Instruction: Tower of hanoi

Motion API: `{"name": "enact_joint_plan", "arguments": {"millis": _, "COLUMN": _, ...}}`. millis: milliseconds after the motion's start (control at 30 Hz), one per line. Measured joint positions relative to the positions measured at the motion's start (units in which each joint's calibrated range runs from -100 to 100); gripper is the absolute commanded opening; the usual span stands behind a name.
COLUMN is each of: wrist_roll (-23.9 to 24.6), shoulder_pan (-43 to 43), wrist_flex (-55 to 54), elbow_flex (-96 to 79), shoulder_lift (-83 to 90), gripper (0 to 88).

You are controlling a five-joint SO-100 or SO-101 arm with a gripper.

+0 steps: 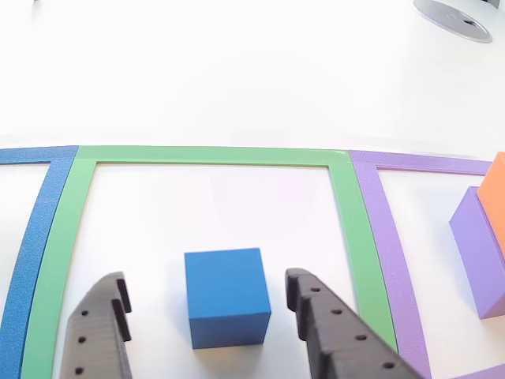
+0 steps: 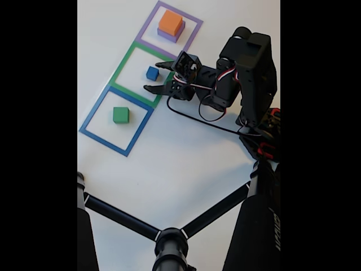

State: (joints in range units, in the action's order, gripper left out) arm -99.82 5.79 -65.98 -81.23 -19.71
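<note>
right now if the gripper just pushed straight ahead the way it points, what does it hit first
Most likely the blue cube: it sits directly ahead of the gripper, between the open jaws, inside the green tape square. How far ahead it lies is hard to judge.

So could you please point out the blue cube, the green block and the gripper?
Blue cube [image 1: 227, 298]: other view, its front face.
Green block [image 2: 120, 114]: fixed view, its top face.
Gripper [image 1: 207, 309]: other view, midway between the fingertips, open around the cube.

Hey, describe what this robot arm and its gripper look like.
The arm is black and blocky, with boxy motor housings and thin black, red and white cables looping beside it. Its gripper has two matte black, tapered plastic fingers dotted with small round holes.
</note>
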Motion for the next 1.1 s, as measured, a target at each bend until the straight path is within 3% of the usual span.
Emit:
{"name": "enact_joint_plan", "arguments": {"millis": 800, "wrist_roll": 0.2, "shoulder_pan": -2.5, "wrist_flex": 5.6, "elbow_flex": -0.1, "shoulder_lift": 3.3, "gripper": 3.7}}
{"name": "enact_joint_plan", "arguments": {"millis": 967, "wrist_roll": 0.2, "shoulder_pan": -3.0, "wrist_flex": 11.4, "elbow_flex": -2.1, "shoulder_lift": 12.2, "gripper": 3.3}}
{"name": "enact_joint_plan", "arguments": {"millis": 1100, "wrist_roll": 0.2, "shoulder_pan": -4.0, "wrist_flex": 22.4, "elbow_flex": -2.2, "shoulder_lift": 24.0, "gripper": 3.2}}
